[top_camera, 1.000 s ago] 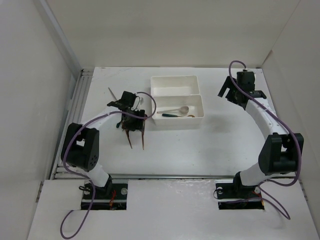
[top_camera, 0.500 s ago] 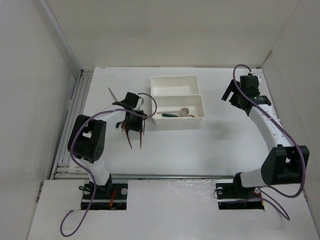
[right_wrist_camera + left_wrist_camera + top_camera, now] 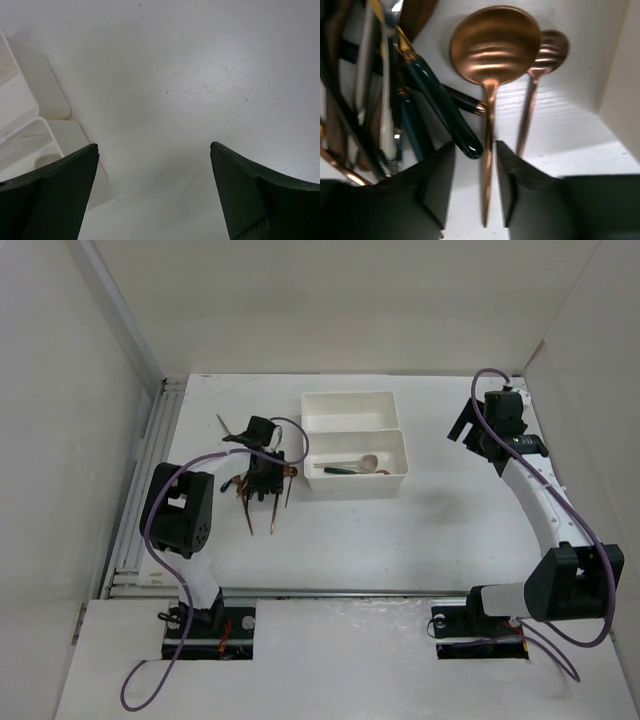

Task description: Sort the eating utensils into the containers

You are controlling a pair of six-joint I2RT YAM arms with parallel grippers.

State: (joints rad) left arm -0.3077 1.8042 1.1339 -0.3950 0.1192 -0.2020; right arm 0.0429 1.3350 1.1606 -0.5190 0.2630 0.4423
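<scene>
Left gripper (image 3: 475,145) is down over the pile, jaws drawn in to a narrow slot, and the thin handle of the big copper spoon (image 3: 495,45) runs right through that slot, sitting closer to one finger; the gap looks a touch wider than the handle, so I read it as straddling rather than pinching. A smaller copper spoon (image 3: 547,47) lies just beside, outside the jaws, and the dark green handles (image 3: 440,115) crowd in on the other side, one tip nearly touching the finger there. To do this pick well, I'd judge it needs to centre on that one handle, close squarely so the spoon doesn't twist, and lift straight up so the neighbours stay on the table (image 3: 400,540). Then it's a short carry: the near container (image 3: 355,488) sits close by with a spoon already lying in it, the far container (image 3: 350,397) touching behind it. Right gripper (image 3: 154,146) hangs over bare table off the bins' other side, jaws spread wide, holding nothing.
</scene>
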